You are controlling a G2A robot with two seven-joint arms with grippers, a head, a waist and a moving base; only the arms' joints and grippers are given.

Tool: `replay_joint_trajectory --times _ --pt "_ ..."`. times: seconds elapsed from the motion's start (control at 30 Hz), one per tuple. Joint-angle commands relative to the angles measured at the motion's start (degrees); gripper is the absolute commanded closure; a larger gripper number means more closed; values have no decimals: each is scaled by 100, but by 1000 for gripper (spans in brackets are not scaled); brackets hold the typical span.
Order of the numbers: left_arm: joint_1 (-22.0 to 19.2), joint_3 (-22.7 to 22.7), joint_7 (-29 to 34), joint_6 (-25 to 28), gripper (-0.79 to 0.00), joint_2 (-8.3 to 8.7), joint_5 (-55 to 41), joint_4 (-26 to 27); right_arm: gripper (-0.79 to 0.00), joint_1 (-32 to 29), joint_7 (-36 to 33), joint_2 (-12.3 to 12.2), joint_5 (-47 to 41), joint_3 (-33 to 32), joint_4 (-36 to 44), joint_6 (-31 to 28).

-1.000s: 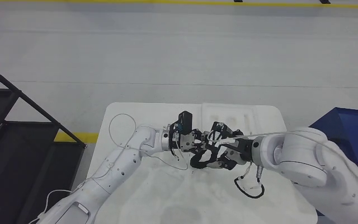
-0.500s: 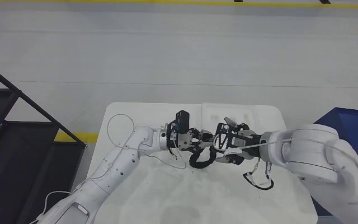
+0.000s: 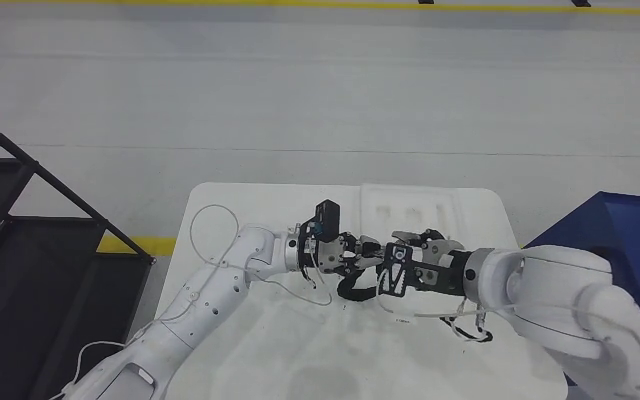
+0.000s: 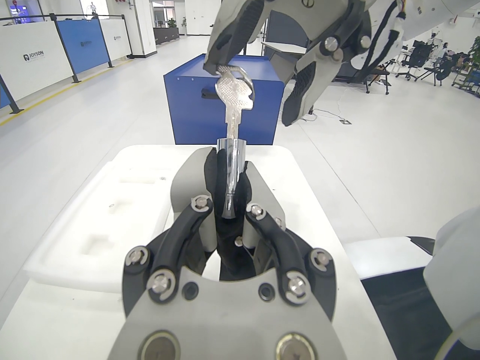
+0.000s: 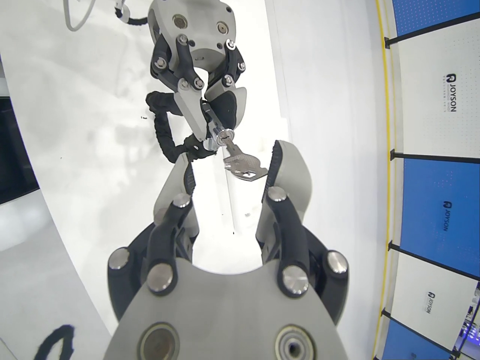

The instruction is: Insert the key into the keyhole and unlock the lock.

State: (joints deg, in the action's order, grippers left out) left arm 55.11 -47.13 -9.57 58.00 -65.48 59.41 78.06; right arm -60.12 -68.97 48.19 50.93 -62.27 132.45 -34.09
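Two tools meeting over the middle of the table (image 3: 290, 345). The left tool (image 4: 227, 162) comes in from the left and is closed on the lock (image 4: 231, 177), a chrome cylinder clamped between both its fingers and held clear of the table top. The keyhole (image 5: 224, 136) in the cylinder's end faces right, toward the right tool (image 5: 232, 166). The key (image 5: 243, 162) sits in the keyhole with its blade partly inside and its flat head outside.

The right tool is half open around the key's head. One finger (image 5: 288, 174) touches the edge of the head, and the other finger (image 5: 180, 189) stands apart from it (the key is thus not pinched). A black cable (image 5: 162, 129) leaves the lock in a loop beside the left tool.

A white foam tray (image 3: 420, 205) with recesses lies on the far side of the table. A blue box (image 4: 195, 114) stands on the floor beyond the table's right end.
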Motion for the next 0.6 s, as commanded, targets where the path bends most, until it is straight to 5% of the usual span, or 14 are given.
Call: replay_joint_trajectory --times 0.0,0.2,0.3,0.57 --pt "-10 30 21 0 0 4 -38 -14 -339 -1 -23 1 84 42 13 33" --pt "-43 98 40 0 0 7 -98 -15 -249 -6 -41 5 368 147 74 103" --pt "-50 111 38 0 0 15 -114 -9 0 -27 18 7 395 151 92 179" --pt "-62 140 40 0 0 31 -117 15 0 -94 78 -7 147 -21 109 404"
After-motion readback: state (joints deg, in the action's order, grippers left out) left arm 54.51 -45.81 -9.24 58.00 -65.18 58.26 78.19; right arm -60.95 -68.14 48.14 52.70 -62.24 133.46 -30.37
